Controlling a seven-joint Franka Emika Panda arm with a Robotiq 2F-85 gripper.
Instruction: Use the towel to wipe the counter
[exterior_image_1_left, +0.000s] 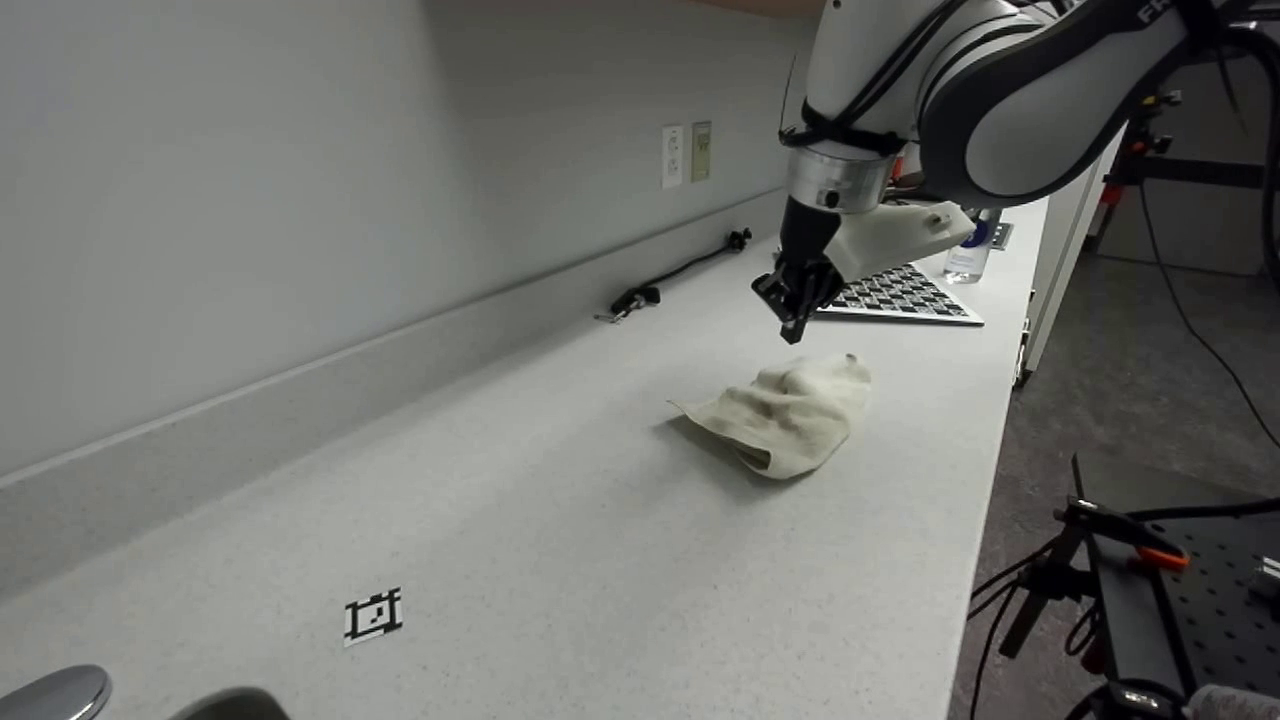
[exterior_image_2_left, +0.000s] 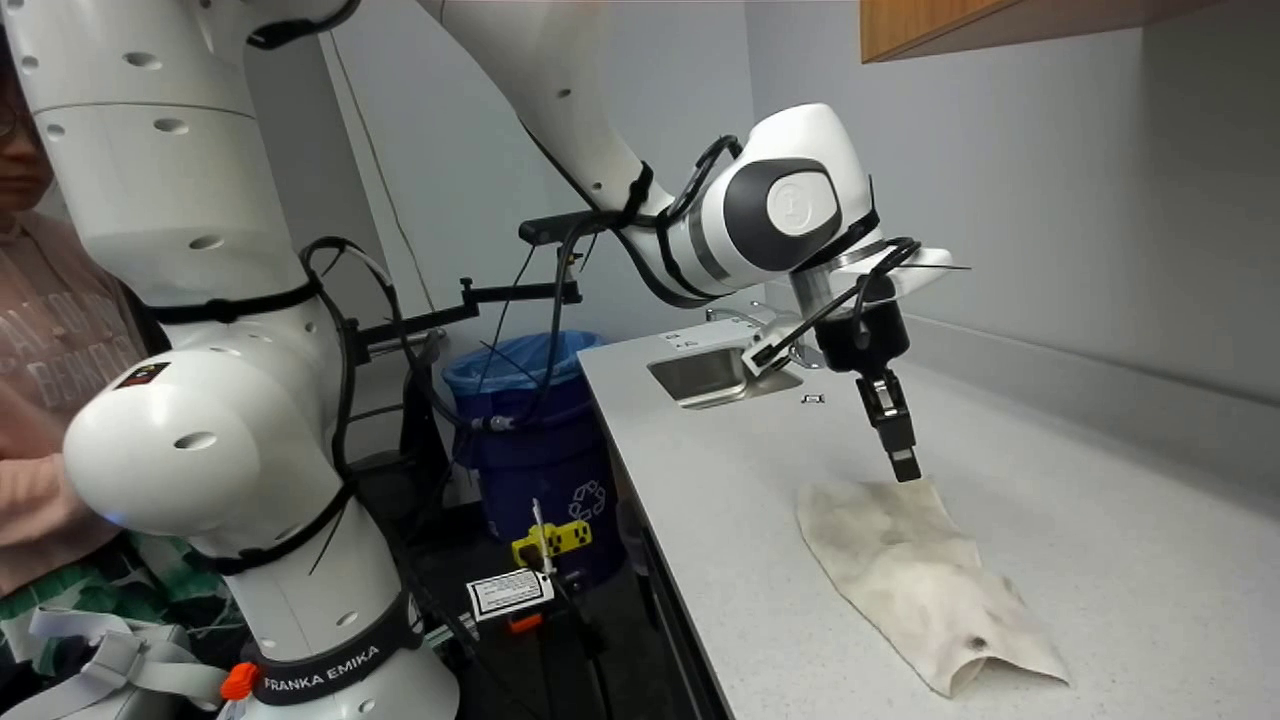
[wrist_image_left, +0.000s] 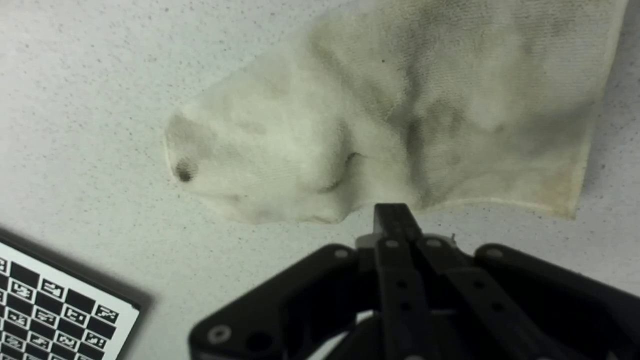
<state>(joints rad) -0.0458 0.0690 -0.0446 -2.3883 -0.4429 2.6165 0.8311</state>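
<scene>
Closed jaws hang above the table (exterior_image_1_left: 560, 560), their fingertips (wrist_image_left: 395, 220) meeting, pointed down at a slight tilt. In an exterior view the arm (exterior_image_2_left: 585, 130) rises from its base (exterior_image_2_left: 325, 625) beside the table, reaches out over the surface, then bends at the wrist (exterior_image_2_left: 797, 205) so that its last part slopes downward. Below the jaws lies the towel (exterior_image_1_left: 790, 420), cream-white, stained and rumpled, flat in places and raised in folds. In the wrist view the fingertips line up with one long edge of the towel, about midway along it, close to a crease. In an exterior view a narrow strip of table (exterior_image_1_left: 791, 352) shows between the fingertips and the towel, so the two stand apart. One end of the towel carries a dark spot (wrist_image_left: 184, 172); past that end, near it, lies a checkered board (exterior_image_1_left: 895, 292). Well apart from the towel, a black-and-white square marker (exterior_image_1_left: 373, 617) sits on the table.
</scene>
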